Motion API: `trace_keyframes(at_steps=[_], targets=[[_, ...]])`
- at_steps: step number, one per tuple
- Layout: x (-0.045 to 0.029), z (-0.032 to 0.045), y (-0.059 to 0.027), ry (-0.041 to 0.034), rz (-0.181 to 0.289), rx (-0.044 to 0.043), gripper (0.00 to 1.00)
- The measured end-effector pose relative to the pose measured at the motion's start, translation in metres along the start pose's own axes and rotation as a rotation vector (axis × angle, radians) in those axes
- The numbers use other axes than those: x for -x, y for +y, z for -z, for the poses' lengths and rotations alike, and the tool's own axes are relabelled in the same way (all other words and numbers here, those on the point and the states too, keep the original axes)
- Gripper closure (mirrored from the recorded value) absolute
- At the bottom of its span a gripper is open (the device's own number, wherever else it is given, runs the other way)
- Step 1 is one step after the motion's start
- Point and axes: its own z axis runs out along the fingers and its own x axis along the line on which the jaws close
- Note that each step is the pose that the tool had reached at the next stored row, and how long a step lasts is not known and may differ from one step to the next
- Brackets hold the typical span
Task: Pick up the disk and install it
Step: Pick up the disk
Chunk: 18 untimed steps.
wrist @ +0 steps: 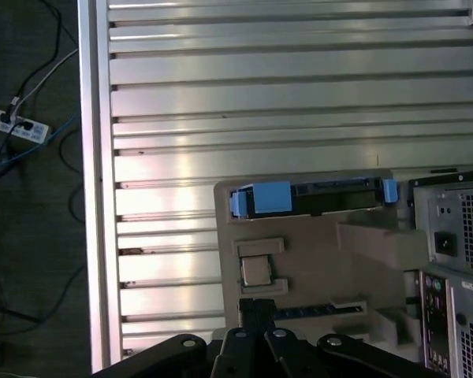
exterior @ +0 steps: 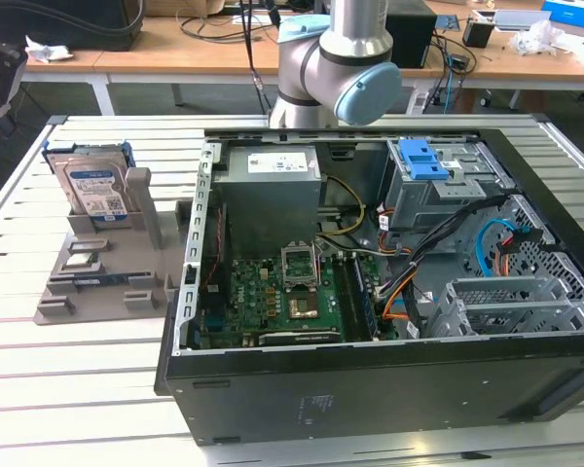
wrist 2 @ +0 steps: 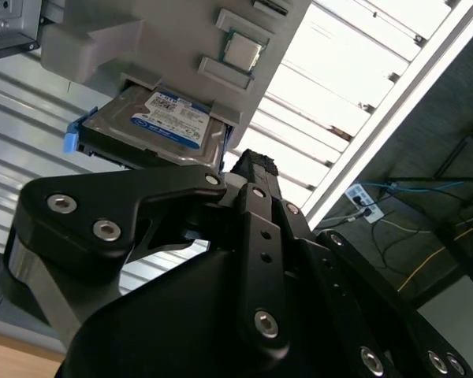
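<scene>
Slatted aluminium table (exterior: 39, 389) lies under me, with the open computer case (exterior: 389, 292) on the exterior view's right and a grey holder (exterior: 107, 292) on its left, where the disk (exterior: 95, 187) stands on edge in a slot. My gripper (wrist: 256, 305) hangs over the holder's other end, jaws narrow together and holding nothing. The disk lies ahead of my tips, past a small chip (wrist: 256, 272) and apart from them, its long upper edge crosswise to my jaw seam
</scene>
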Motion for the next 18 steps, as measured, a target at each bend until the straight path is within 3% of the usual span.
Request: trace_keyframes(at_steps=[4, 9, 14, 18], targets=[[0.0, 0.0, -0.0001, 0.002, 0.052, 0.0012, 0.89], [0.0001, 0.0, -0.0001, 0.0062, 0.164, 0.0039, 0.89], [0.0001, 0.0, -0.0001, 0.0088, 0.232, 0.0055, 0.89], [0.0001, 0.0, -0.0001, 0.0127, 0.334, 0.0079, 0.89]])
